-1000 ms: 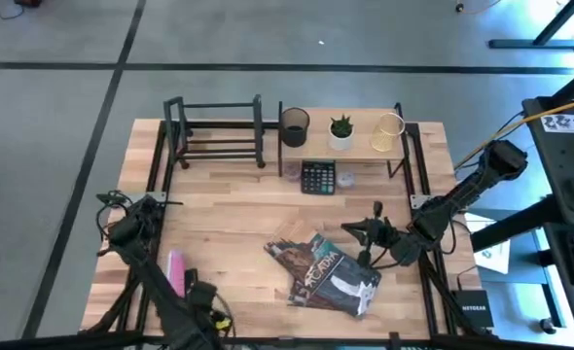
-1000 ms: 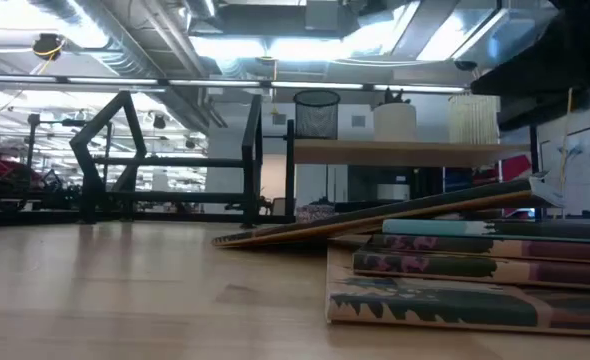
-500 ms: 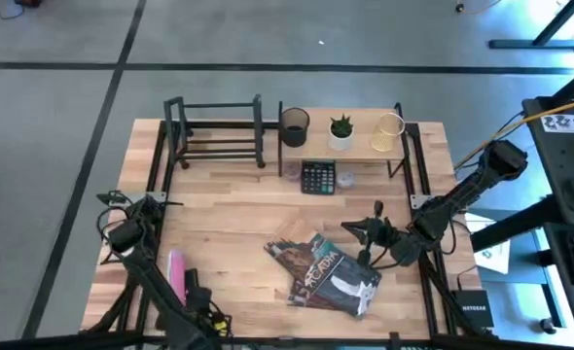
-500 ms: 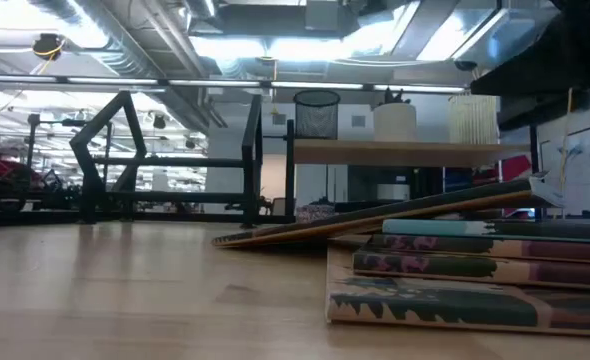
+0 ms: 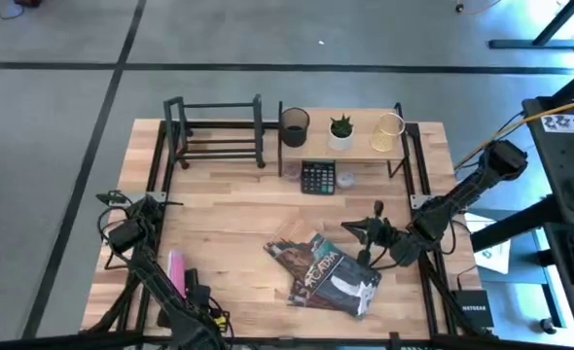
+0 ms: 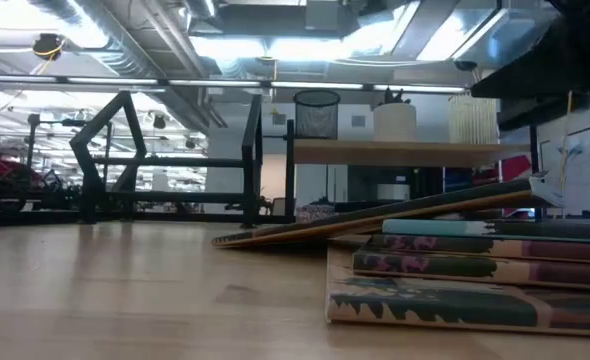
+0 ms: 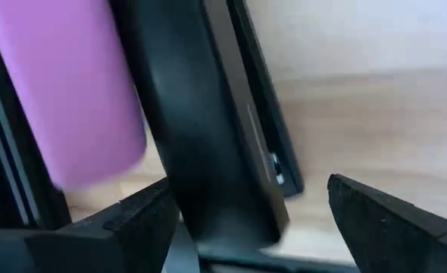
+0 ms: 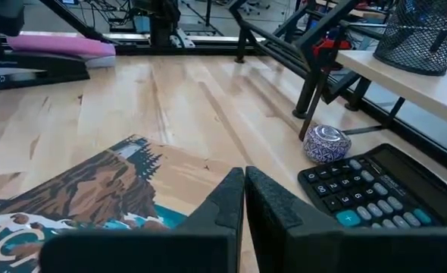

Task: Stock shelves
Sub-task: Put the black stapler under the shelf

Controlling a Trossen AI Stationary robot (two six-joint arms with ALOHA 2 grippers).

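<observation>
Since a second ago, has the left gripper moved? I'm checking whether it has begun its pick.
Yes. In the high view the left gripper has slid toward the near table edge along the pink cylinder, which stays put.

Hidden, cropped and blurred parts

We cannot make out the left gripper (image 5: 201,303) in the high view, where it sits at the bottom edge among cables. In its wrist view, a blurred pink cylinder (image 7: 72,91) and a black flat device (image 7: 208,129) run off the frame. The stacked paperback books (image 6: 475,270) are cut by the low view's right edge.
</observation>
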